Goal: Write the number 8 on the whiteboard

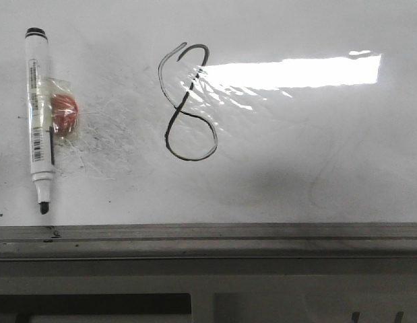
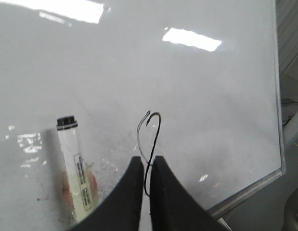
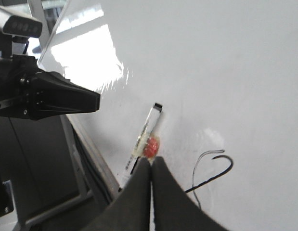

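Note:
The whiteboard (image 1: 296, 155) lies flat, glossy, with glare and grey smudges. The number 8 (image 1: 181, 110) is drawn on it in thin black line, tall and narrow, with a gap in its top loop. Neither gripper shows in the front view. In the left wrist view my left gripper (image 2: 148, 159) is shut and empty, held above the board with the number 8 (image 2: 155, 139) just past its tips. In the right wrist view my right gripper (image 3: 151, 160) is shut and empty, above the board, with the number 8 (image 3: 211, 179) beside it.
A white marker with a black tip (image 1: 38, 114) lies on the board's left side, a red piece (image 1: 63, 113) taped to it; it also shows in both wrist views (image 2: 76, 168) (image 3: 149, 124). A grey metal rail (image 1: 208, 235) runs along the near edge. The left arm's black end (image 3: 57, 98) hangs over that edge.

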{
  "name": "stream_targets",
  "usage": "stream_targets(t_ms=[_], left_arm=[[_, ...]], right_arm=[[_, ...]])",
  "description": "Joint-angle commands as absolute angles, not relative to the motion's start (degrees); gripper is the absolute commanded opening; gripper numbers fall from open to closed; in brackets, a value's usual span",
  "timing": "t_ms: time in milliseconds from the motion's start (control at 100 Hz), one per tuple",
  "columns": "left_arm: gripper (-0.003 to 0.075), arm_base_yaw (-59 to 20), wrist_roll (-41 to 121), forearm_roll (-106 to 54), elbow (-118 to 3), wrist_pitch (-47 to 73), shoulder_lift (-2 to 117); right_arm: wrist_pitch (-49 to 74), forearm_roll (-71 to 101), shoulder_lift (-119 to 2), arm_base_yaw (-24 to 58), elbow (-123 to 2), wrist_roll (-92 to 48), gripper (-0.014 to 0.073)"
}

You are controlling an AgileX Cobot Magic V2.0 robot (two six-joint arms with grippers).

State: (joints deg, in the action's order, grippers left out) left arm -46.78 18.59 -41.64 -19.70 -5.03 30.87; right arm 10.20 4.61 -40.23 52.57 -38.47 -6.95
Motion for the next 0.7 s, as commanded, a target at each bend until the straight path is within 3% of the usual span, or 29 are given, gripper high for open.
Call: stream_targets(t_ms=[0, 350, 690], left_arm=[[-0.002, -46.62, 19.18, -34.99, -19.77, -5.39, 26.71], [-0.002, -46.62, 19.18, -27.28, -10.44, 0.93, 12.98], [-0.002, -46.62, 19.18, -30.45, -8.31, 0.93, 12.56]], right_arm=[[-1.02, 1.33, -34.6, 52.24, -34.8, -7.01, -0.0062], [-5.67, -0.76, -16.42, 52.24, -16.69, -7.01, -0.0064], [-4.85, -0.76, -13.98, 52.24, -12.71, -7.01, -0.0064]])
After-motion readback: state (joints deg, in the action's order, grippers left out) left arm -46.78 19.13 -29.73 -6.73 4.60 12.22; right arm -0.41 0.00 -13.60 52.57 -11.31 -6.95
